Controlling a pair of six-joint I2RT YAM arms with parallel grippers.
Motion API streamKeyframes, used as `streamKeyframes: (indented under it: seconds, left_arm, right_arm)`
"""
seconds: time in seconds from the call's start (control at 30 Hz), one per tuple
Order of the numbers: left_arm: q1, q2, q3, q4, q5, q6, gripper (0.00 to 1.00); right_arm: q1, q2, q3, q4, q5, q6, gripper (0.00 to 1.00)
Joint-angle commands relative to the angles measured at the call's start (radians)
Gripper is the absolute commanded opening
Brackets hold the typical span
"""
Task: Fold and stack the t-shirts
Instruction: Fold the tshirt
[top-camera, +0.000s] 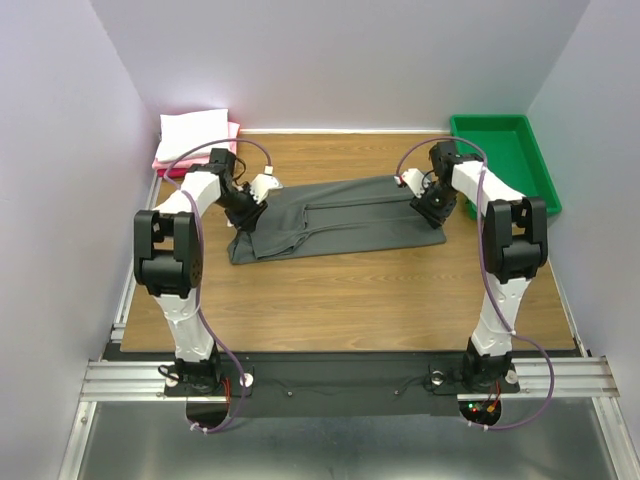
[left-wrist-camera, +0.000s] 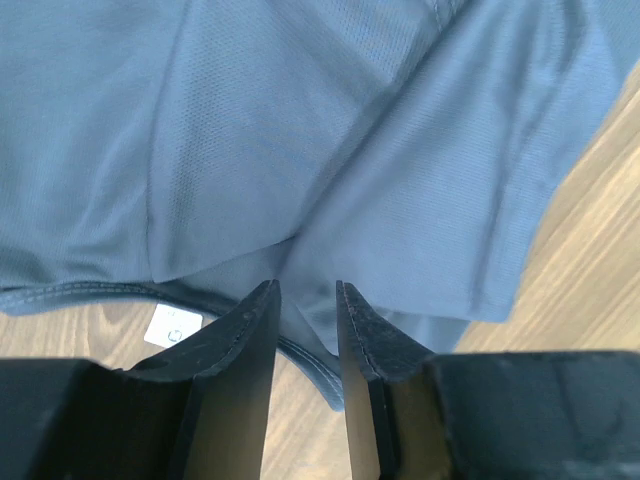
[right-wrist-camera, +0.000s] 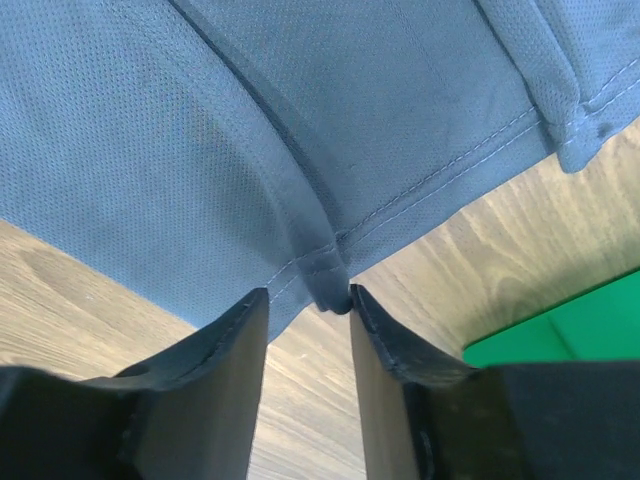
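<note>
The dark charcoal grey t-shirt (top-camera: 340, 215) lies flat on the wooden table (top-camera: 350, 290) as a long band folded lengthwise. My left gripper (top-camera: 245, 208) is low over its left end. In the left wrist view the jaws (left-wrist-camera: 307, 287) stand a little apart astride the collar edge of the shirt (left-wrist-camera: 300, 130), beside a white label (left-wrist-camera: 172, 325). My right gripper (top-camera: 430, 208) is at the right end. Its jaws (right-wrist-camera: 308, 292) stand apart, and a small fold of the hem (right-wrist-camera: 330, 275) touches only the right finger. A white t-shirt (top-camera: 193, 128) lies folded on pink ones (top-camera: 232, 131) at the back left.
A green plastic tray (top-camera: 505, 160) stands at the back right, close to my right arm; its corner shows in the right wrist view (right-wrist-camera: 570, 335). Purple walls close in the left, right and back sides. Bare wood lies in front of the shirt.
</note>
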Motion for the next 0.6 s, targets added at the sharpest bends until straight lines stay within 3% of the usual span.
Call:
streamKeyframes:
  seconds: [0.0,0.23,0.57]
  left_arm:
    - [0.009,-0.148,0.036,-0.031,0.067,-0.040,0.41]
    - [0.002,-0.362,-0.183,0.010,0.145,-0.189,0.49]
    - [-0.004,-0.425,-0.444,0.195,0.114,-0.546,0.47]
  right_arm:
    - [-0.009,-0.075,0.032,0.014,-0.020,0.061,0.45]
    - [-0.008,-0.165,-0.019,0.014,-0.115,0.187,0.45]
    - [-0.009,-0.184,-0.070,0.012,-0.223,0.333,0.41]
